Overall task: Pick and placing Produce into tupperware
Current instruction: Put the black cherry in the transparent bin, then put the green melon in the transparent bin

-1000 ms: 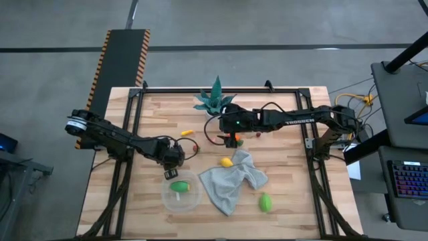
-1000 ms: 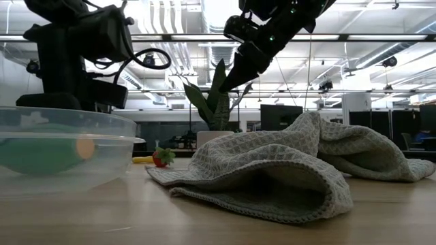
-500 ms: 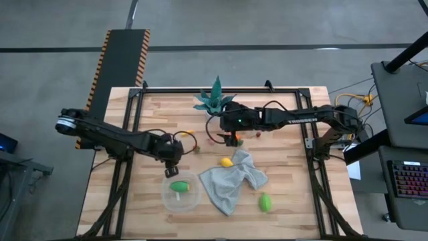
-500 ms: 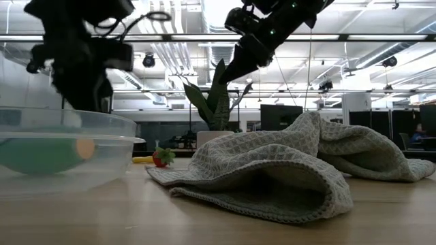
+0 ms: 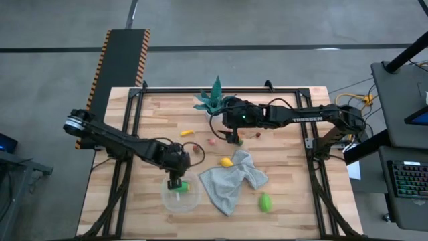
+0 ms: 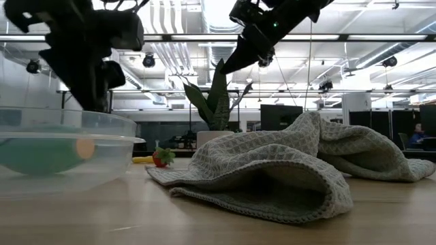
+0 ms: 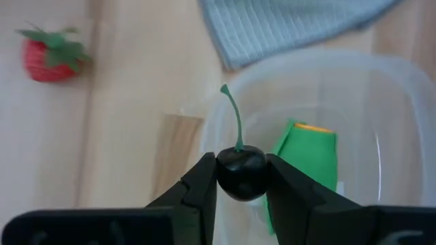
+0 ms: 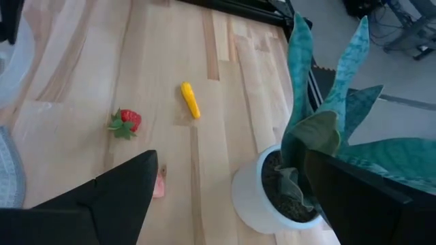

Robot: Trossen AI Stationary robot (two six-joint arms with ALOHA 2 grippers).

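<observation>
My left gripper (image 7: 242,180) is clamped on a dark cherry (image 7: 240,172) above the tupperware (image 5: 180,195), which holds one green piece (image 7: 306,163). The grey cloth (image 5: 231,181) touches the tub. Right gripper (image 5: 232,137) spread wide near the teal plant (image 5: 215,98); loose: one strawberry (image 8: 126,122), one small yellow piece (image 8: 191,100), one lemon (image 5: 227,162), one green fruit (image 5: 265,201).

Two dark, cabled arms (image 5: 120,138)

An open-plan robotics lab or office: the wooden counter (image 5: 160,114) sits under a black metal frame on grey concrete floor (image 5: 267,23). Exposed ceiling ducts (image 6: 170,20) and strip lights run overhead, and at three o'clock a desk holds a backlit keyboard (image 5: 408,179).
</observation>
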